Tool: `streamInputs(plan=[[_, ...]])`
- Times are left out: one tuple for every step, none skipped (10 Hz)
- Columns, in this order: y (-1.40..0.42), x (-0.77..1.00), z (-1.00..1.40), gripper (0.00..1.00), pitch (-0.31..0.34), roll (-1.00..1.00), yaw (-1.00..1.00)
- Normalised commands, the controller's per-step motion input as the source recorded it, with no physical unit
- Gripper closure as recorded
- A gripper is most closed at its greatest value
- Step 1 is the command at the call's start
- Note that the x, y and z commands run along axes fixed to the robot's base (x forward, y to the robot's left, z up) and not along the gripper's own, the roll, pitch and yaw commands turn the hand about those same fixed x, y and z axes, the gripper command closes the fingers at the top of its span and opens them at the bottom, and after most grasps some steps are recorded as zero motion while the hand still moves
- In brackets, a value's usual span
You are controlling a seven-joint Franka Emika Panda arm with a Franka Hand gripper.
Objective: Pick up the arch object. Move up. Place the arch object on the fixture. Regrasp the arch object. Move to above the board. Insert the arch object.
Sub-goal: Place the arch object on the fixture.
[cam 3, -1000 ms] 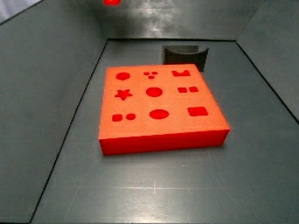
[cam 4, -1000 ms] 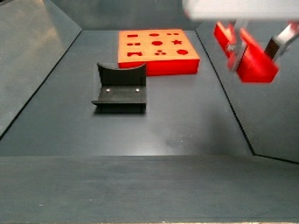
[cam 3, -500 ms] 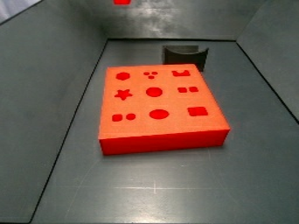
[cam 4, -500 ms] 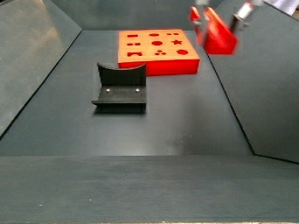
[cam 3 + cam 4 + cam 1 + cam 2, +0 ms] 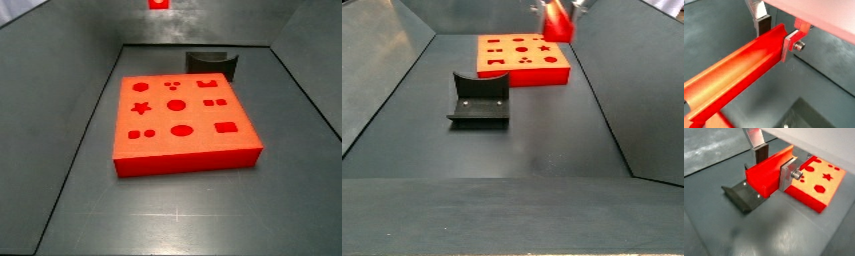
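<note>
While the pincer hangs high in the air, its two flat silver fingers are clamped on the sides of the arch object, a long bright red bar. In both wrist views the bar runs out lengthwise from between the plates, and one end face shows as a solid red block.

Below the pincer, on the dark grey floor, sits the board, a flat orange-red slab with darker red star and round holes in its top. Beside the board, also beneath the pincer, stands the fixture, a small dark block.

In a side view, the held bar shows at the upper edge, above the far end of the board, with a sliver of the pincer around it. The fixture stands nearer the camera, apart from the board. In a side view from the opposite end, only a small red piece of the bar shows at the upper edge, beyond the board and the fixture.
</note>
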Motion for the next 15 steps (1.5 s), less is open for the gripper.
streamInputs(plan=[[-0.42, 1.00, 0.03, 1.00, 0.061, -0.05, 0.02], [-0.39, 1.00, 0.03, 1.00, 0.076, -0.04, 0.02], [-0.35, 1.00, 0.03, 1.00, 0.091, -0.03, 0.02], [-0.34, 1.00, 0.02, 1.00, 0.100, -0.02, 0.02], [-0.30, 1.00, 0.02, 1.00, 0.117, -0.01, 0.02], [0.39, 1.00, -0.17, 1.00, 0.155, -1.00, 0.06], [0.46, 1.00, -0.18, 1.00, 0.160, -1.00, 0.05], [0.43, 1.00, -0.15, 1.00, 0.163, -1.00, 0.02], [0.27, 1.00, -0.08, 1.00, 0.194, -1.00, -0.01], [0.20, 0.99, -0.06, 1.00, 0.208, -1.00, -0.03], [0.15, 0.89, -0.04, 1.00, 0.207, -0.95, -0.06], [0.11, 0.80, -0.03, 1.00, 0.179, -0.77, -0.08], [0.09, 0.69, -0.02, 1.00, 0.151, -0.59, -0.09], [0.06, 0.56, -0.01, 1.00, 0.117, -0.35, -0.10], [0.04, 0.46, 0.00, 1.00, 0.097, -0.22, -0.10]])
